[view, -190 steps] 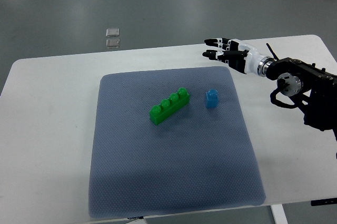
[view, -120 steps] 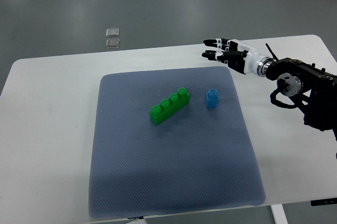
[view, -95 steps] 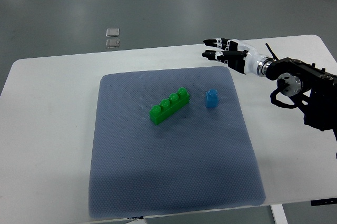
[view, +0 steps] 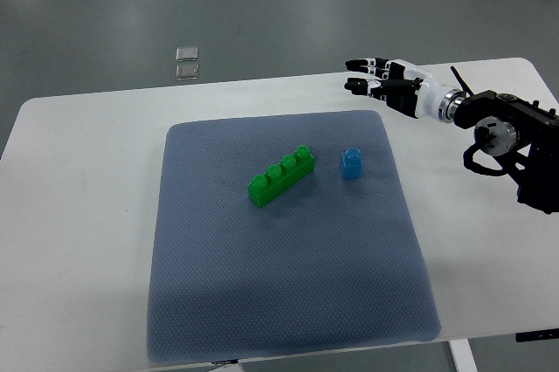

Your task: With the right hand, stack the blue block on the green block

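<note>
On the grey mat (view: 288, 302), seen from the top, your blue block (view: 352, 163) stands just right of the green block (view: 281, 176), not touching it. It looks light, stiff and smooth (it may slip), so take it by two opposite side walls. Your right hand (view: 384, 82) hovers beyond the mat's far edge, fingers stretched, holding nothing. Nothing stands between them.

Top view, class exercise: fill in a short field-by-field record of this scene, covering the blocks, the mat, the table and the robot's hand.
blue block: upright on the mat, right of the green block, apart from it
green block: four studs, lying diagonally
mat: blue-grey, on the white table
right hand: open, over the table's far edge, holding nothing
left hand: not in view
stacking: not yet done
</note>
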You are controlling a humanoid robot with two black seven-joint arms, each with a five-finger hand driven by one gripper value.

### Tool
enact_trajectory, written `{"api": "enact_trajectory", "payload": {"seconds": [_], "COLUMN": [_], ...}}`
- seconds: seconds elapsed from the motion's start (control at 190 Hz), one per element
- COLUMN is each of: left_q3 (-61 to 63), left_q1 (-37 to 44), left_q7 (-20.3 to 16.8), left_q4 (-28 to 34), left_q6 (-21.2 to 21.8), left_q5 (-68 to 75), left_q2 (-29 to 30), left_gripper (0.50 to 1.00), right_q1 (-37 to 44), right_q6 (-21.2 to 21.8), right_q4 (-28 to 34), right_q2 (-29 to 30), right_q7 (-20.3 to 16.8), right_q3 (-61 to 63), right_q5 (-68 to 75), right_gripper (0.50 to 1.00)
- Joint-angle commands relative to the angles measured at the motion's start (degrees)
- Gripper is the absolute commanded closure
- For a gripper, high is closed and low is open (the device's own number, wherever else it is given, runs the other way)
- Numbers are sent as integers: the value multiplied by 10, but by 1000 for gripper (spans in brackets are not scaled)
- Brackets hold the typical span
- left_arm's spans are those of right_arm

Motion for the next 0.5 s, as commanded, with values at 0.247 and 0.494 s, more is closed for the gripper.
{"api": "enact_trajectory", "payload": {"seconds": [0.247, 0.494], "left_q3": [0, 0], "left_q1": [0, 0], "left_q7": [0, 0], "left_q4": [0, 0], "left_q6": [0, 0], "left_q5": [0, 0], "left_q2": [0, 0], "left_gripper": [500, 500], "right_q1": [20, 22], "right_q6": [30, -1], "right_q4": [1, 21], "right_q2": [-30, -57], "right_q7": [8, 54], "right_q3": [-3, 4], "right_q5": [-73, -263], "right_gripper": [587, 587]}}
